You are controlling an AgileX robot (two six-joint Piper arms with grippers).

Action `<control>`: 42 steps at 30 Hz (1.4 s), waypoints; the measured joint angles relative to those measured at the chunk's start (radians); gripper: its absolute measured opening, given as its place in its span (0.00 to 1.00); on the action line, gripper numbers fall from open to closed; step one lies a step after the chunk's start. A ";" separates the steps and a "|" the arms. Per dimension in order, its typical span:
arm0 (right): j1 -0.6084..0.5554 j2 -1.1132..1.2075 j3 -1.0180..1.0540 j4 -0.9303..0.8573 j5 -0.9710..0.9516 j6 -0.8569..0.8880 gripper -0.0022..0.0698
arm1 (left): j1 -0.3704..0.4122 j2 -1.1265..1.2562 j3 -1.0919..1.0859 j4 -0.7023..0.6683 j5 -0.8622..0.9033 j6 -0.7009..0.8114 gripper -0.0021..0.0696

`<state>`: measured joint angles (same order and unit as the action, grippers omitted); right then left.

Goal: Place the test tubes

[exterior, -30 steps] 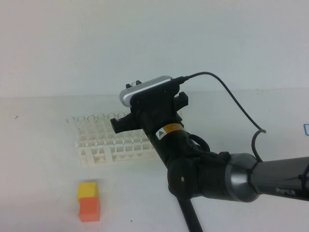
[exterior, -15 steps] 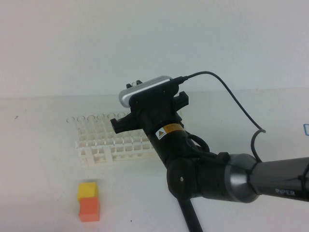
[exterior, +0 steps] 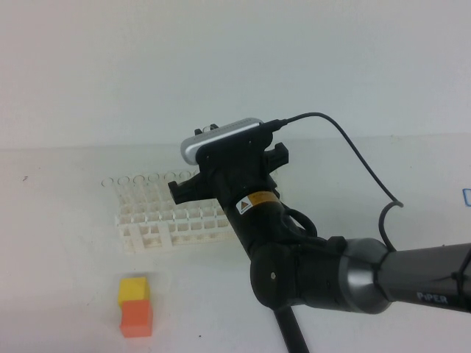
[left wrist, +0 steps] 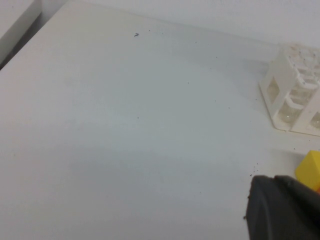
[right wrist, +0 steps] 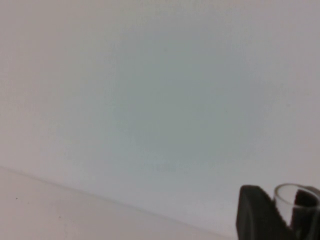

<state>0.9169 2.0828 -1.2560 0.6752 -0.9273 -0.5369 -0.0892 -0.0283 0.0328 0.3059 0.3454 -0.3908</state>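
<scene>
Right arm (exterior: 316, 272) elbow nudged left; right gripper (right wrist: 287, 216), above rack's (exterior: 173, 220) right end, grips a tube (right wrist: 282, 199). Left gripper (left wrist: 280, 210) by yellow block (left wrist: 311, 167), state can't tell.

A: Where's the right arm (exterior: 353, 276)?
B: It reaches in from the right, elbow low, wrist (exterior: 239, 173) tilted up and away. The right gripper (right wrist: 287, 212) clamps a tube (right wrist: 295, 192).
A: And the left gripper (left wrist: 282, 210)?
B: Above the table (left wrist: 125, 125), at the left. Only 1 dark corner shows.

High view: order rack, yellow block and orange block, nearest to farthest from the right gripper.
1. Rack, close by the right gripper gripping a test tube.
2. Yellow block, front-left.
3. Orange block, frontmost.
Left gripper sits outside this view, leftward.
</scene>
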 joint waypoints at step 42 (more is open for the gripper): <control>0.011 0.058 0.031 0.016 -0.055 0.046 0.21 | 0.000 0.000 0.000 0.000 0.000 0.000 0.03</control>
<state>0.9283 2.1404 -1.2251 0.6917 -0.9824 -0.4906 -0.0892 -0.0283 0.0328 0.3059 0.3454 -0.3908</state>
